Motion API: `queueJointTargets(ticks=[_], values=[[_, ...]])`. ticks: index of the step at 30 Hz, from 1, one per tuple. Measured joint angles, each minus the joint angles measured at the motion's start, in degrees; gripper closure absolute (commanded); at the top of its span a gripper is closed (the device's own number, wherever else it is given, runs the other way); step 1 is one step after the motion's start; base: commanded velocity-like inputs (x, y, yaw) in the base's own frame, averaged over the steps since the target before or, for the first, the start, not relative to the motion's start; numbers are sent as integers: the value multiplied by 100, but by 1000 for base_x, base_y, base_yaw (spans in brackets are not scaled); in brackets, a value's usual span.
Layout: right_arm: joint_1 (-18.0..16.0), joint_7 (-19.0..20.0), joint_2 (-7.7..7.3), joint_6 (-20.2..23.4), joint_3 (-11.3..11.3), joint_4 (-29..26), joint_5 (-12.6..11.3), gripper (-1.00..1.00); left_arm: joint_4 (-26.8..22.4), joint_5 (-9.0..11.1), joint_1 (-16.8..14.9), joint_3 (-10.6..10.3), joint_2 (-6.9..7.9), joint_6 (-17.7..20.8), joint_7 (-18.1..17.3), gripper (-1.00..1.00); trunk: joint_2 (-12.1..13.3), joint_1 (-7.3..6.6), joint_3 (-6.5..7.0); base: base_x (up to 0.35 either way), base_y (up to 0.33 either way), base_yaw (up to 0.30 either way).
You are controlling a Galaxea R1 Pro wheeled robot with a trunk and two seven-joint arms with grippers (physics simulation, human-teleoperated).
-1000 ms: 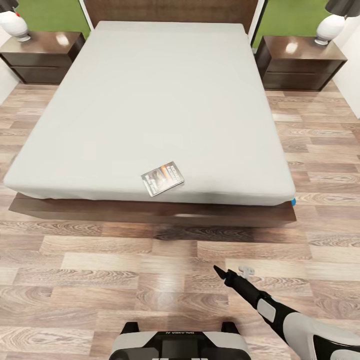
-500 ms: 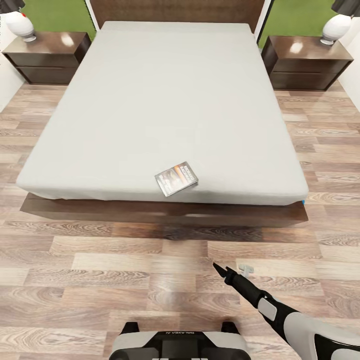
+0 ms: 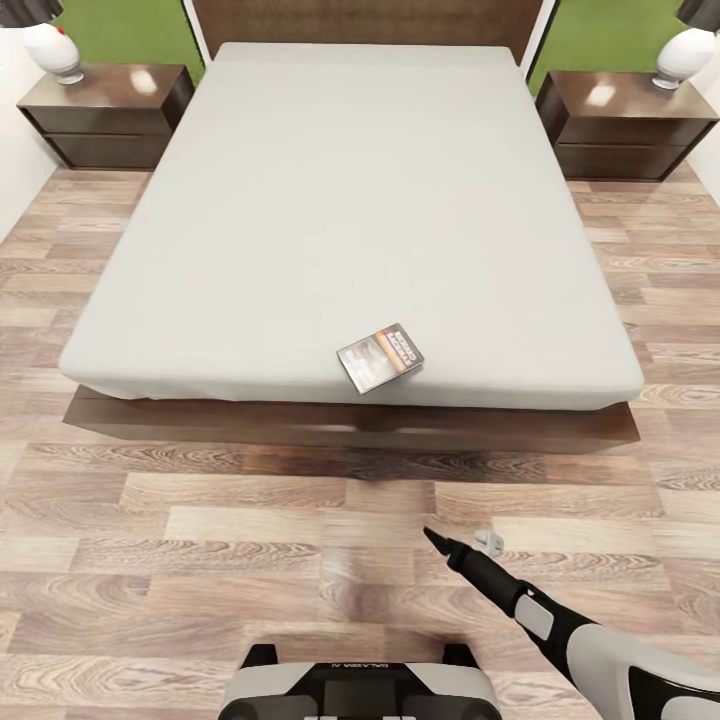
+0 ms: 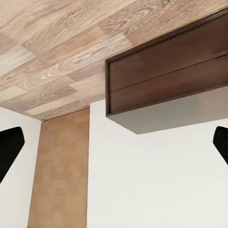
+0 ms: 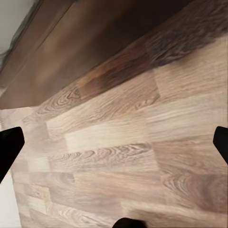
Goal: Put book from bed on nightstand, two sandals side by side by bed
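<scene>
**Caller:** Book point(image 3: 380, 357) sits flat on the bed point(image 3: 300, 220), right down near the foot edge, a touch right of the middle, dark cover up and turned at an angle.

**Partner:** And 2 nightstands, 1 at each side of the headboard. Left nightstand point(image 3: 105, 115) carries a white lamp point(image 3: 52, 50), right nightstand point(image 3: 625, 120) carries its twin point(image 3: 688, 55). Both well apart from that book.

**Caller:** Right arm reaches in from the lower right of the head view, over the wood-plank floor point(image 3: 200, 540). Right gripper point(image 3: 462, 545) hangs above bare planks, short of the bed's dark frame.

**Partner:** Jaws there?

**Caller:** Spread wide. On the right wrist view the 2 dark fingertips point(image 5: 9, 147) sit at opposite edges, planks and the bed frame point(image 5: 90, 42) between them, nothing in the grasp.

**Partner:** Left gripper point(image 4: 114, 147) is the same story: fingertips point(image 4: 10, 149) far apart at both edges, holding nothing. It looks at white wall, floor and a dark brown drawer cabinet point(image 4: 166, 71).

**Caller:** Robot's base point(image 3: 360, 690) shows at the bottom, facing the foot of the bed.
</scene>
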Motion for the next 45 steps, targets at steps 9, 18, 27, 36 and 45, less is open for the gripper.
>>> queueJointTargets(ticks=[9, 18, 27, 36, 45], values=[[0, 35, 27, 8, -440, 4, -162, -100, 3, -7, 5, -9, 2, 0, -5, -100, 0, 0, 0, 0, 85, 0], [1, 301, 33, 10, -630, 6, -223, -100, 5, -10, 4, -15, 8, 1, -6, -100, 0, 0, 0, 0, 106, 0], [0, 724, -2, 61, -1042, 6, -234, -100, 5, -12, 7, -14, 7, -1, 0, -100, 0, 0, 0, 0, 185, 0], [2, 1017, -96, 98, -1405, -2, -236, -100, 5, -13, 5, 2, 9, 8, 4, -100, 0, 0, 0, 15, 235, 0], [7, 1082, -238, 100, -1431, 1, -240, -100, 11, 1, 5, 6, 17, 226, 47, -100, 0, 0, 0, 10, 56, 0]])
